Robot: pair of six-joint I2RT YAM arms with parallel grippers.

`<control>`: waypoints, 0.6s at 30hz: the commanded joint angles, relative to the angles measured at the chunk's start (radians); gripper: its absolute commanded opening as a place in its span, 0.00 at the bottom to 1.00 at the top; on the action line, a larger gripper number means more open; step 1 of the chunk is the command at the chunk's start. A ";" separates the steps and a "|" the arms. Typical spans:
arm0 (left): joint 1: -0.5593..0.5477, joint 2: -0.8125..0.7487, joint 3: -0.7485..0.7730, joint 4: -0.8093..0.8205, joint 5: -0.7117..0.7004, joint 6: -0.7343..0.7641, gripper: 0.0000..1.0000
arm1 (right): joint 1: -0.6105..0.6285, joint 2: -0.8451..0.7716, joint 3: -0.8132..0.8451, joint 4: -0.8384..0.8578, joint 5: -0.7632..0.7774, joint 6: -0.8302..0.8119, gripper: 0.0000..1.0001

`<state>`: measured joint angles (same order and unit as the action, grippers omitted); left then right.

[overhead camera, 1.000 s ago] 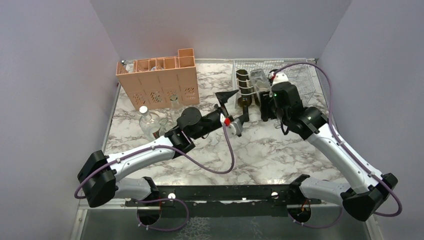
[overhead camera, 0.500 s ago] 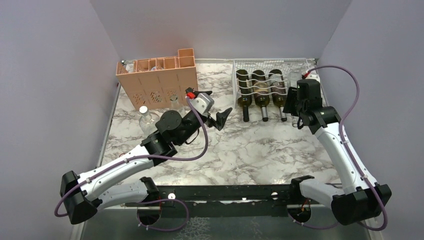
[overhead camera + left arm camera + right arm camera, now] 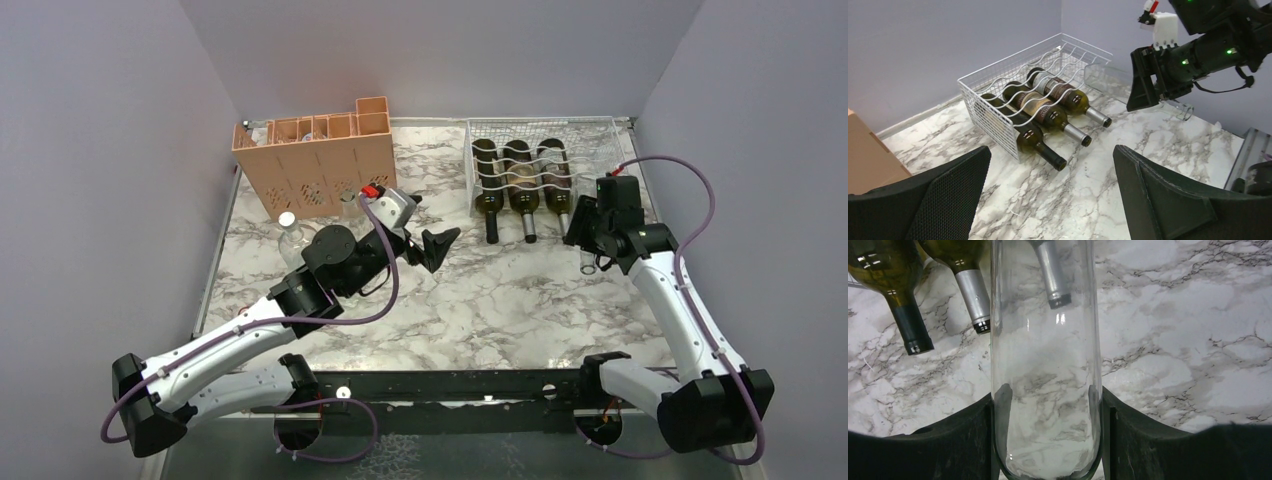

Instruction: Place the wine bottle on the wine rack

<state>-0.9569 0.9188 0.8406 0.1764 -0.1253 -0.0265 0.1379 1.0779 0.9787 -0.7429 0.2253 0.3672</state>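
The right gripper [image 3: 1046,401] is grasping a clear glass wine bottle [image 3: 1045,340], its two pads pressing on opposite sides of the wide body. Through the glass, beyond those fingertips, the neck of one of three dark bottles [image 3: 1040,107] is showing; they are lying side by side in the white wire wine rack [image 3: 993,107]. In the left wrist view the clear bottle is hanging roughly level, one end reaching toward the rack's free cradle beside the third dark bottle and the neck pointing away from it. Whether it is touching the wire cannot be told.

The left gripper [image 3: 1050,150] is standing spread wide with nothing between its jaws, the rack lying ahead of them.

The bottle looks empty, so it is probably fairly light, yet it is stiff, smooth and breakable. It may be prone to slipping or rolling between the pads. Holding it at the straight-sided body, as here, seems the surest place, and lowering it gently onto the wavy wire seems wise.
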 commanded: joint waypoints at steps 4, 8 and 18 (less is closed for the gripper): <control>-0.003 -0.023 0.006 -0.025 0.025 -0.045 0.99 | -0.085 0.055 0.032 -0.032 -0.139 -0.034 0.01; -0.002 -0.024 0.000 -0.029 0.012 -0.043 0.99 | -0.129 0.095 0.045 -0.051 -0.155 -0.057 0.01; -0.002 -0.025 -0.003 -0.030 0.008 -0.041 0.99 | -0.178 0.185 0.047 0.052 -0.106 -0.079 0.01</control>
<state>-0.9577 0.9119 0.8406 0.1368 -0.1123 -0.0559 -0.0280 1.2217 0.9806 -0.7994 0.1108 0.3122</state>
